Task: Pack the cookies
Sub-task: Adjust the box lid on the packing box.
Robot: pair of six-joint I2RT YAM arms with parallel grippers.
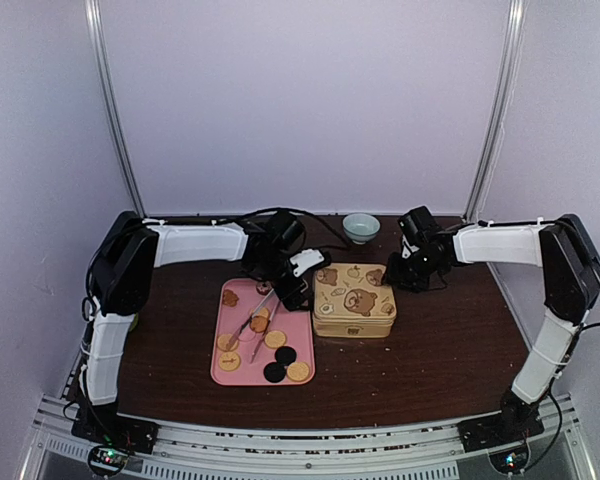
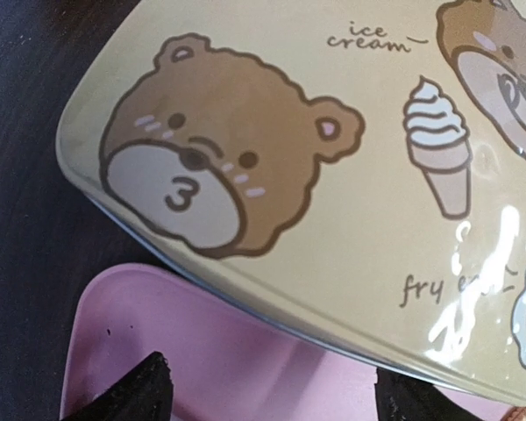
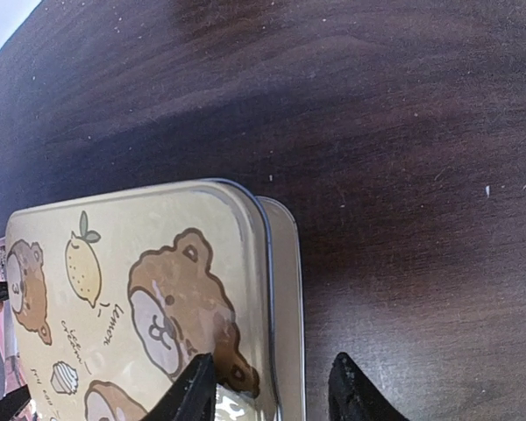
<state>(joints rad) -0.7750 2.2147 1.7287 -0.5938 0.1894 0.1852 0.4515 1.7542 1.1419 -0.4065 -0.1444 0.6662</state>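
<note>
Cookies (image 1: 275, 339) lie loose on the pink tray (image 1: 302, 322), left of centre in the top view. We see several tan rounds, two black ones (image 1: 285, 354) side by side near the tray's lower edge, and a couple of browner pieces toward its upper end. Neither end effector holds any of them.

Just right of the tray stands the gold tin (image 1: 354, 300) with bear drawings, its lid (image 3: 158, 263) on. In the right wrist view a strip of the tin's wall shows past the lid's right edge.

The left end effector (image 2: 280, 395) hangs over the tray's upper right corner, next to the tin. Its fingers are spread wide at the bottom of the left wrist view, with only bare pink tray between them.

The right end effector (image 3: 272, 390) sits at the tin's right side with its fingers apart. One finger is over the lid and the other over the dark table (image 1: 440, 350), so the tin's edge lies in the gap, and we see neither finger pressing on it.

A pale bowl (image 1: 360, 228) stands at upper centre, well apart from the tray
</note>
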